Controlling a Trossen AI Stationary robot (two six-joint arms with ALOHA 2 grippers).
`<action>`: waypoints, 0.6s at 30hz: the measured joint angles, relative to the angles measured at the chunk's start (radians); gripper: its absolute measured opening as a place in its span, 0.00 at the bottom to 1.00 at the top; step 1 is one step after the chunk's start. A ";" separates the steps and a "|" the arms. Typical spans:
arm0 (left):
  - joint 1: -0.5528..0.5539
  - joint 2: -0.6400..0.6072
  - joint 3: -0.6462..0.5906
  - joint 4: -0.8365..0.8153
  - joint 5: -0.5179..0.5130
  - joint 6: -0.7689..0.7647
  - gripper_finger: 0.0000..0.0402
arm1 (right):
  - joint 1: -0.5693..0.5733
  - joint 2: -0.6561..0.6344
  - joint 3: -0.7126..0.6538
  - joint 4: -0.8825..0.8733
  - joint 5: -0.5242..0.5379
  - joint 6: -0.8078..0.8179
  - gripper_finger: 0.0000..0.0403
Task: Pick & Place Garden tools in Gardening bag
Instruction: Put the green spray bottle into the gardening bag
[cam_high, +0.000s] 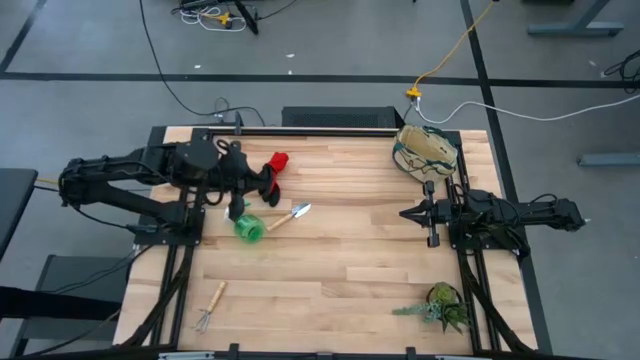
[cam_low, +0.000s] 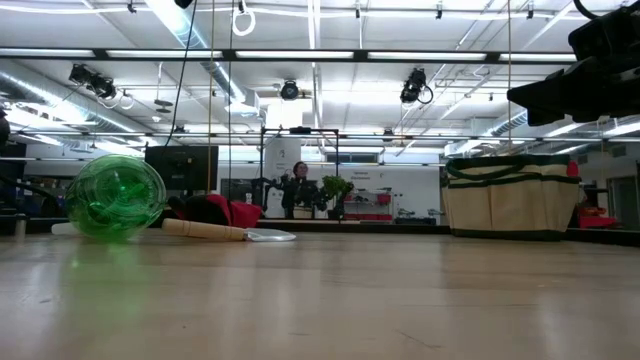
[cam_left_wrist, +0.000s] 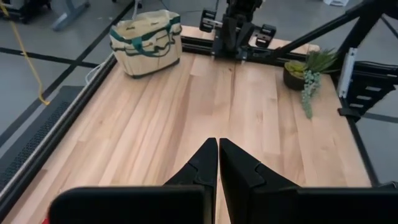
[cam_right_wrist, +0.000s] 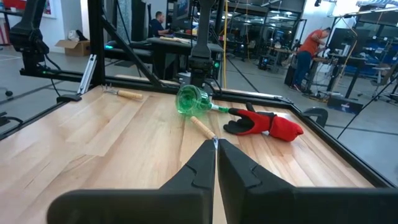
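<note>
The beige and green gardening bag (cam_high: 427, 150) stands on its base at the table's far right corner. A red-and-black glove (cam_high: 277, 163) lies flat at the far left. Just nearer lie a green plastic piece (cam_high: 248, 227), on its side, and the wooden-handled trowel (cam_high: 290, 215). The little rake (cam_high: 210, 308) lies near the front left edge. My left gripper (cam_left_wrist: 218, 152) is shut and empty. It hovers over the table beside the glove and points toward the right side. My right gripper (cam_high: 405, 214) rests shut and level at the right, holding nothing.
A potted leafy plant (cam_high: 440, 303) sits near the front right corner. Bare wooden table (cam_high: 350, 260) stretches between the two arms. Black frame rails run along the table's left and right edges.
</note>
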 joint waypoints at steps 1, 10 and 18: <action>0.000 0.000 0.000 0.000 -0.011 0.000 0.06 | 0.000 0.000 0.000 0.000 0.000 0.000 0.06; 0.001 -0.001 0.000 -0.001 -0.043 0.003 0.06 | 0.000 0.000 0.000 0.000 0.000 0.000 0.06; 0.001 -0.001 0.000 -0.043 -0.043 0.026 0.06 | 0.000 0.000 0.000 0.000 0.000 0.000 0.06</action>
